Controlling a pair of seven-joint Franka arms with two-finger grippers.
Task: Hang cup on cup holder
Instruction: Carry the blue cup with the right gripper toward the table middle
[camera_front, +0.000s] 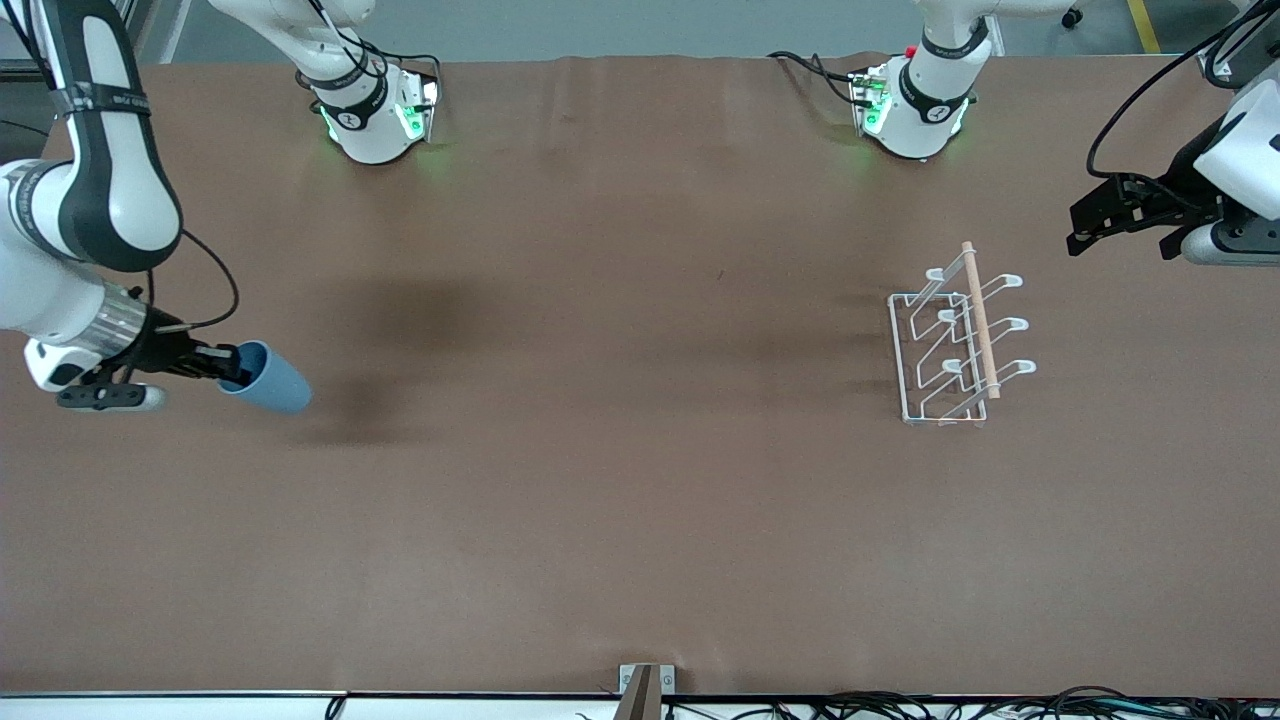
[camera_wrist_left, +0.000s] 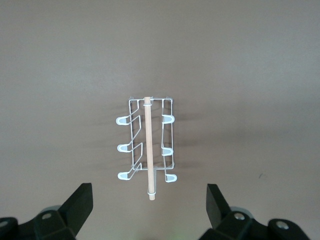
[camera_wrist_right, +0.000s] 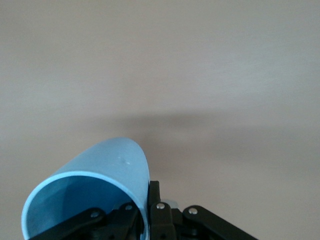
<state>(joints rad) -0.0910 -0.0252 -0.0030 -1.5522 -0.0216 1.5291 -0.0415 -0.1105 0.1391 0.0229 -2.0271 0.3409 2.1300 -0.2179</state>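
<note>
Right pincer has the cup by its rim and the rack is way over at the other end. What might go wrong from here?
1. The right pincer pinches only the rim wall of the cup, which hangs tilted; it may swivel or slip during the long carry.
2. The cup holder is light wire; a misaligned cup could shove or tip it.
3. The open left pincer waits above the table near the rack, so the arms might crowd each other.

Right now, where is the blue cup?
The cup is held at its rim by the shut right gripper, over the right arm's end of the table, apart from the cup holder.
</note>
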